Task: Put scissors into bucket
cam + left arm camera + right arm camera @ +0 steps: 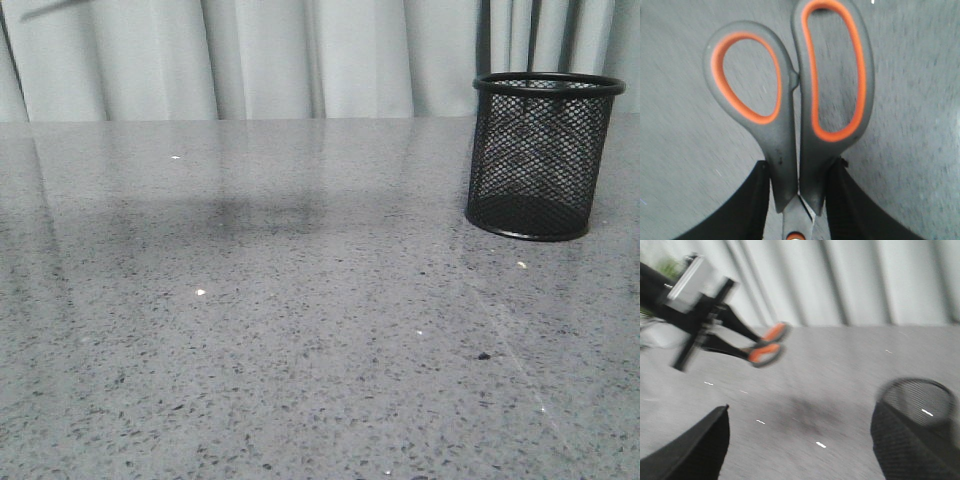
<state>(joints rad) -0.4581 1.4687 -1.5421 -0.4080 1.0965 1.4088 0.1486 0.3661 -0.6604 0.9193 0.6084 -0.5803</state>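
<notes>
Scissors (790, 115) clamped near the pivot in left end effector (799, 200), aloft over the surface (250, 330), handles outward. Right end effector (800, 440) spread wide, empty, near bucket (541, 155). Likely trouble: blades catching the rim and tipping it, since scissors outlength bucket.

Bucket (541, 155) upright on table (250, 330), far right; scissors (792, 110) between left end effector (799, 200) fingers, above table.
</notes>
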